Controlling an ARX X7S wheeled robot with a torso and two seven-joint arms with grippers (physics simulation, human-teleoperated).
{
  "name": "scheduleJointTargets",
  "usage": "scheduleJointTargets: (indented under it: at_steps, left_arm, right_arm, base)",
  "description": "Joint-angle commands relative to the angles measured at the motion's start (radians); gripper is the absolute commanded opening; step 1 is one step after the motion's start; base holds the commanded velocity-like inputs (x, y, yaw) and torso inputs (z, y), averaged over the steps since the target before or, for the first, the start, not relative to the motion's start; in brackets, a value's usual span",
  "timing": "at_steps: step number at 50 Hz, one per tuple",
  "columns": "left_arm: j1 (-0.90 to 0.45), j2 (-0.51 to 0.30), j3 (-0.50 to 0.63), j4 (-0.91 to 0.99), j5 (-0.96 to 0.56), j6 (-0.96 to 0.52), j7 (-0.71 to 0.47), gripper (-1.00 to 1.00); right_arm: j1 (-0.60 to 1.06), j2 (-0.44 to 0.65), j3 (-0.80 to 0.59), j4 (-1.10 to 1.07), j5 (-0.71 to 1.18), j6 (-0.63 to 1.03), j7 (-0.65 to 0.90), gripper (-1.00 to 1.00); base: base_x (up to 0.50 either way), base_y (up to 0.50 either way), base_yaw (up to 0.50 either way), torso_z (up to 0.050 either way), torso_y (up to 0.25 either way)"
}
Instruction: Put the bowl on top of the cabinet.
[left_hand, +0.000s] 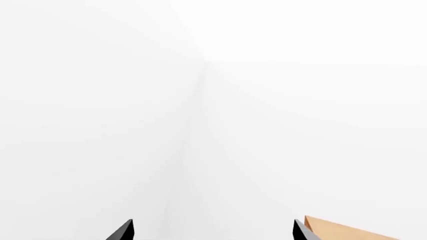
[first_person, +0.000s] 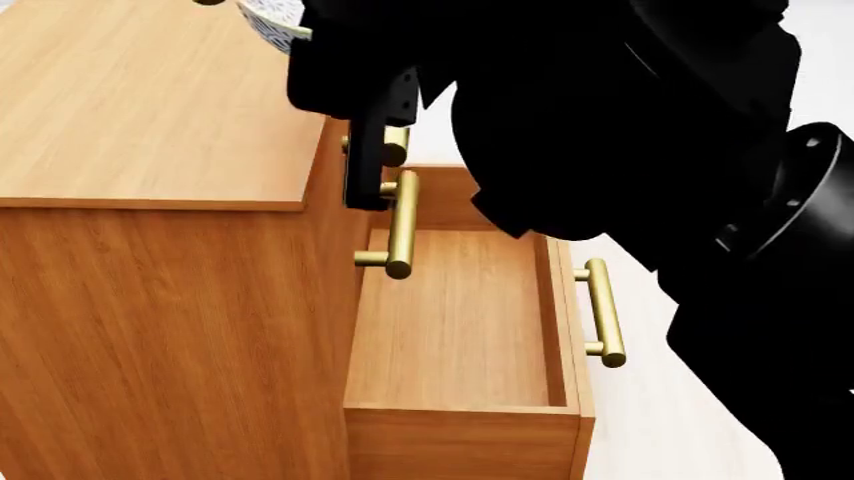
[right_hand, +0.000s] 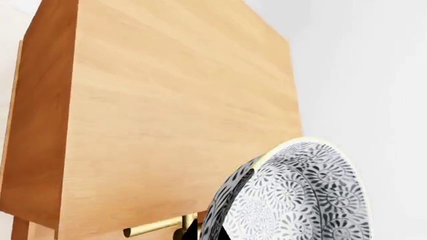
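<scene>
Cabinet (first_person: 147, 110) has one drawer (first_person: 454, 330) pulled out, interior bare wood, nothing in it; brass bar handle (first_person: 603, 312) on its front, another brass handle (first_person: 400, 225) on the closed drawer front above. Bowl (right_hand: 300, 195) is up at the cabinet's flat top near the front edge, by the corner over the drawers; in the head view only a sliver of the bowl (first_person: 271, 22) shows at the frame's upper margin, partly behind the black right arm (first_person: 601, 110). Can't tell if it rests on the top or hangs just above it. Bowl look: white ceramic, dense dark blue-grey floral swirls over the whole inside, thin pale rim, tilted so the inside faces the right wrist camera. Right gripper (first_person: 354, 70) is at the bowl, fingers mostly hidden, so its grip on the bowl can't be confirmed. Left gripper (left_hand: 212, 231): two dark fingertips (left_hand: 121, 231) spread well apart, nothing between them, facing a white wall, cabinet corner (left_hand: 340, 230) just beside one tip.
</scene>
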Motion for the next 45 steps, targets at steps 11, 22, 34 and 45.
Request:
scheduleJointTargets:
  at_steps: [11,22,34,45]
  left_arm:
    - [0.003,-0.001,0.005,-0.005,0.000,0.006,0.000,1.00]
    - [0.004,0.001,0.005,-0.013,-0.005,0.014,0.004,1.00]
    - [0.005,-0.002,0.005,-0.013,-0.009,0.015,0.003,1.00]
    - [0.006,-0.004,0.005,-0.013,-0.012,0.016,0.001,1.00]
  right_arm:
    - [-0.036,-0.080,0.007,-0.018,-0.019,-0.044,0.082,-1.00]
    - [-0.065,-0.126,-0.011,0.004,-0.031,-0.084,0.120,-1.00]
    - [-0.104,-0.156,-0.025,0.043,-0.046,-0.140,0.168,-1.00]
    - [-0.132,-0.179,-0.051,0.105,-0.058,-0.203,0.192,-1.00]
  base:
    - [0.00,0.00,0.00,0.000,0.001]
    - [0.00,0.00,0.00,0.000,0.000]
    - [0.00,0.00,0.00,0.000,0.001]
    - [0.00,0.00,0.00,0.000,0.000]
